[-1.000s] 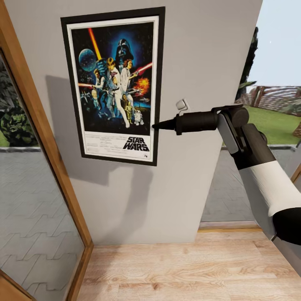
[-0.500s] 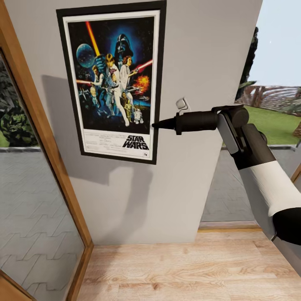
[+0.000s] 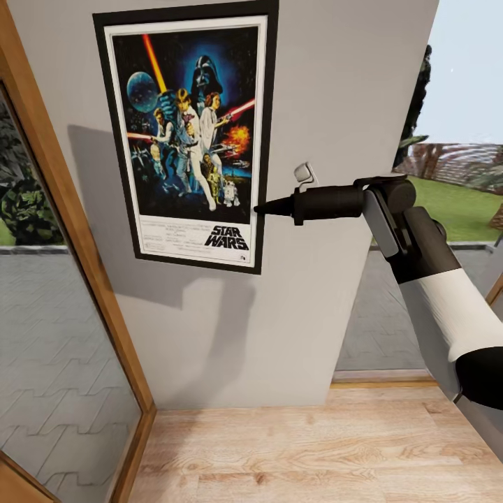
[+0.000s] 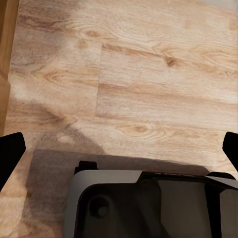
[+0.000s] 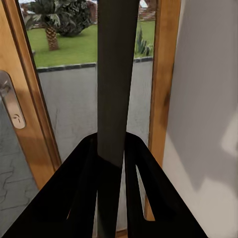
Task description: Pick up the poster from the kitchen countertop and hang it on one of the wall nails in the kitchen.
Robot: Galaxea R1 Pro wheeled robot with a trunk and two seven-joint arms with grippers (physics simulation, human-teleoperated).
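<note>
Now the right claw [image 3: 260, 208], pinching the poster [image 3: 187, 133] edge, should let go slowly so it hangs straight.

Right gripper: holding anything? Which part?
The right gripper grips the poster at its right frame edge, near the lower corner; in the wrist view its fingers pinch that edge.

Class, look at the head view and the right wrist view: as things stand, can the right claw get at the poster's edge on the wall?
Probably yes: the right claw already meets the poster at its right edge, fingers closed on the frame in the right wrist view.
</note>
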